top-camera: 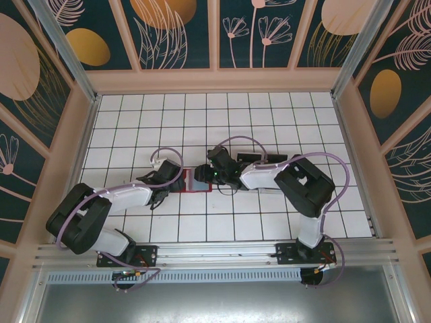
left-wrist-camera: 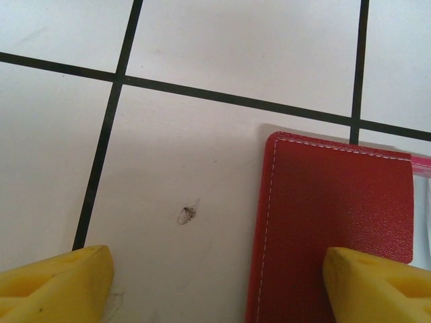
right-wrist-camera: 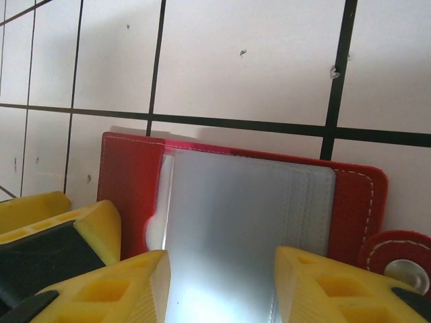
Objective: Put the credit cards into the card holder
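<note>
**Left to right.**

**Left gripper** (left-wrist-camera: 215,288): jaws spread wide and holding nothing. One yellow fingertip sits at the lower left of the left wrist view, over bare white tiled table (left-wrist-camera: 202,60). The other sits at the lower right, over the red cover. In the top view this arm folds back at the far left, and its forearm runs rightward to a wrist just beside the holder's left edge.

**Card holder** (left-wrist-camera: 337,215): lies flat on the tiles at the centre of the top view, between the two grippers. The cover is grained and stitched, and probably light and pliable. It is likely to skate on the smooth tile unless it is pressed down or pinched at its free left edge.

**Glossy grey sheet** (right-wrist-camera: 242,222): lies over the open holder in the middle of the right wrist view, washed out by glare. It cannot be told whether it is a clear pocket or one of the credit cards. A card would be thin, stiff and slick, and is best taken by its two long edges. A snap tab (right-wrist-camera: 402,264) sits at the lower right.

**Right gripper** (right-wrist-camera: 222,291): jaws partly closed, with the grey sheet running down between them. It cannot be told whether they pinch it. In the top view the arm's elbow is raised at the right, and its forearm reaches leftward to the holder's right edge.
</note>
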Controlling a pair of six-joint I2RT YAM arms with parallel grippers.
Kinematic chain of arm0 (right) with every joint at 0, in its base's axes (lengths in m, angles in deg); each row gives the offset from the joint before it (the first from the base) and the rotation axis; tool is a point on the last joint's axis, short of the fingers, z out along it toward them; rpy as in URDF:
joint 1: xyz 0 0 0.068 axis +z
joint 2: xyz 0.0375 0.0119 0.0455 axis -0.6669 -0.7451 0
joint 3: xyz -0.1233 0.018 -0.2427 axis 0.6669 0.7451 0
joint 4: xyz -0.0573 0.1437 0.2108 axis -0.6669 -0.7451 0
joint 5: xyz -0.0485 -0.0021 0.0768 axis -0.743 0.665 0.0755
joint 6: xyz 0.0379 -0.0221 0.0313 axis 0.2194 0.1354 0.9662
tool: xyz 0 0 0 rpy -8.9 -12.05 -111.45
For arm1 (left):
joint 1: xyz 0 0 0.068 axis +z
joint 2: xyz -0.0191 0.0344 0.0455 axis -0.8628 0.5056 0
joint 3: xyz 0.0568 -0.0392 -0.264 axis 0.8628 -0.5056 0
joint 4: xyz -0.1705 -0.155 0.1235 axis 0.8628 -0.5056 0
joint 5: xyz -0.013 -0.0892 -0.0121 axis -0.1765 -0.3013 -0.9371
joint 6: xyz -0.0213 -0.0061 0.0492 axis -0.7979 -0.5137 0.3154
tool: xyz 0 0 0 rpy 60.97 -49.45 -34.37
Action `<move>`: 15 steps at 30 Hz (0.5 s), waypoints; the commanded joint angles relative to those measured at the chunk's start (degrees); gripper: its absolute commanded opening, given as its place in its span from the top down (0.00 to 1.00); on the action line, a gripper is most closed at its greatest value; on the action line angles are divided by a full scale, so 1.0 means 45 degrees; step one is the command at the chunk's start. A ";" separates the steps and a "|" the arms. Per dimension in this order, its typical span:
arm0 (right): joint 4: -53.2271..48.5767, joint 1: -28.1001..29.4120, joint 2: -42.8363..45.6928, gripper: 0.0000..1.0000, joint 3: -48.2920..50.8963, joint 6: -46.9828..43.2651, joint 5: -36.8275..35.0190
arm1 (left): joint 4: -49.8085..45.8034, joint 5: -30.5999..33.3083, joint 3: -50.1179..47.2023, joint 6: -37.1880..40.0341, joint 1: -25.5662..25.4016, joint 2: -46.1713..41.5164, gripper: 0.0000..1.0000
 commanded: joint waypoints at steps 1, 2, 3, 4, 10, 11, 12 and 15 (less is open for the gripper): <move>-0.0056 -0.0037 -0.0360 0.55 -0.0382 -0.0162 0.0292 | 0.0206 -0.0101 -0.0200 0.0199 0.0096 0.0167 0.19; -0.0027 -0.0018 -0.0415 0.55 -0.0438 -0.0138 0.0352 | 0.0237 -0.0152 -0.0215 0.0191 0.0085 0.0167 0.19; 0.0038 0.0001 -0.0458 0.55 -0.0475 -0.0118 0.0411 | 0.0263 -0.0192 -0.0215 0.0202 0.0092 0.0171 0.19; 0.0046 0.0021 -0.0498 0.55 -0.0530 -0.0099 0.0456 | 0.0292 -0.0218 -0.0221 0.0200 0.0089 0.0171 0.19; 0.0125 0.0197 -0.0670 0.55 -0.0952 0.0017 0.0691 | 0.0410 -0.0305 -0.0249 0.0191 0.0098 0.0173 0.19; 0.0156 0.0220 -0.0702 0.55 -0.1019 0.0027 0.0758 | 0.0412 -0.0313 -0.0251 0.0202 0.0088 0.0164 0.19; 0.0200 0.0241 -0.0721 0.55 -0.1065 0.0055 0.0807 | 0.0414 -0.0336 -0.0250 0.0203 0.0088 0.0168 0.19; 0.0201 0.0257 -0.0660 0.55 -0.1168 0.0073 0.0910 | 0.0430 -0.0334 -0.0254 0.0222 0.0099 0.0144 0.19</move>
